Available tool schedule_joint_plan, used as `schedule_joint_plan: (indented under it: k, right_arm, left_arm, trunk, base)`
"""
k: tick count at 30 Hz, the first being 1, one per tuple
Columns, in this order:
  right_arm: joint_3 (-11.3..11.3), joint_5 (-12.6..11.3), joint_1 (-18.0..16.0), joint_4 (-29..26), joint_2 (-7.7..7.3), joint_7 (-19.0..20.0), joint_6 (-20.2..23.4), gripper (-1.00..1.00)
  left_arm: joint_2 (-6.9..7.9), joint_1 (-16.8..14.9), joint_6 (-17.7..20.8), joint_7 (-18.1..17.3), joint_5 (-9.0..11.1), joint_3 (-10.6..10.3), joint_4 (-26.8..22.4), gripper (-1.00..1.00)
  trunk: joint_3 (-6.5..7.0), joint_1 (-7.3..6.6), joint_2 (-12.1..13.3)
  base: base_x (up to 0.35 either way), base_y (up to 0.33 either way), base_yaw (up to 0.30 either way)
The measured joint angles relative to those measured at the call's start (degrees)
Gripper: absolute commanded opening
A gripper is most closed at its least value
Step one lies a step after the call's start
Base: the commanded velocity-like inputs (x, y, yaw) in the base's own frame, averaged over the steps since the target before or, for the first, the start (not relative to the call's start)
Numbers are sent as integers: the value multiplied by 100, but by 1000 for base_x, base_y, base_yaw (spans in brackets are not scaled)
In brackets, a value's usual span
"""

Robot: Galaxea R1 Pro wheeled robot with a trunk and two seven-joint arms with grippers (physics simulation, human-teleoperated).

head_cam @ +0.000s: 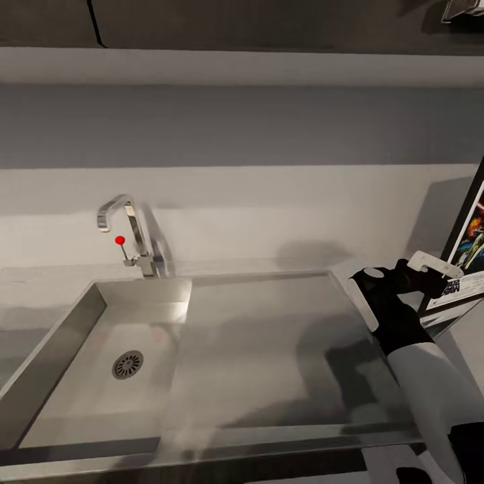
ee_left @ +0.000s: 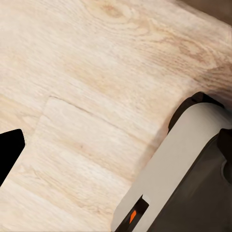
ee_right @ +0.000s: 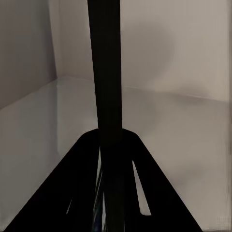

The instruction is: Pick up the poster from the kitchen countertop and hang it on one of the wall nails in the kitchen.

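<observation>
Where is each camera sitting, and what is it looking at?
Head view: up on the robot's head, looking down at the kitchen countertop, sink and tap; the right arm reaches to the poster, right claw at its edge.
Left wrist view: on the left arm, facing a wooden floor; part of the robot's grey body shows.
Right wrist view: on the right arm, looking along the claw's dark fingers at the poster's black frame.
Shared: head and right wrist views both show the poster, countertop and wall.

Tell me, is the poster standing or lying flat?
Standing, tilted: the poster rises edge-up off the countertop, right tool shut on its frame.
</observation>
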Motion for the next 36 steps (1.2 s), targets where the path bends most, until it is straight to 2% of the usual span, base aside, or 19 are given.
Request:
schedule_joint_plan:
  k: [9,14,24,30,31,32,36]
  right_arm:
    - [0,0,0,-8,7,-9,4,-100]
    - [3,2,0,-1,8,-8,8,-100]
    - [1,4,-1,-1,9,-10,8,-100]
    - [3,3,0,-1,9,-9,7,-100]
    - [1,4,0,-1,-63,-2,4,-100]
    - [10,11,-3,-7,4,-10,8,-100]
    - [10,12,-3,-13,7,-6,2,-100]
  left_arm:
    - [5,0,-1,0,0,1,1,100]
    - [62,1,-7,-1,0,1,141,100]
    - [95,1,-10,-2,1,0,166,100]
    - [96,1,-16,-1,0,1,169,100]
    - [96,2,-16,-1,3,-1,169,100]
    - [96,2,-18,-1,0,1,168,100]
    - [96,1,-19,-1,0,0,169,100]
  trunk:
    - [0,-1,0]
    - [0,1,0]
    - [0,0,0]
    - [0,2,0]
    - [0,2,0]
    - [1,2,0]
    - [1,1,0]
  base:
    - [-10,16,0]
    - [-144,218,31]
    - [-65,74,241]
    - [-204,195,281]
    - [-244,204,282]
    - [-257,193,183]
    - [-187,131,84]
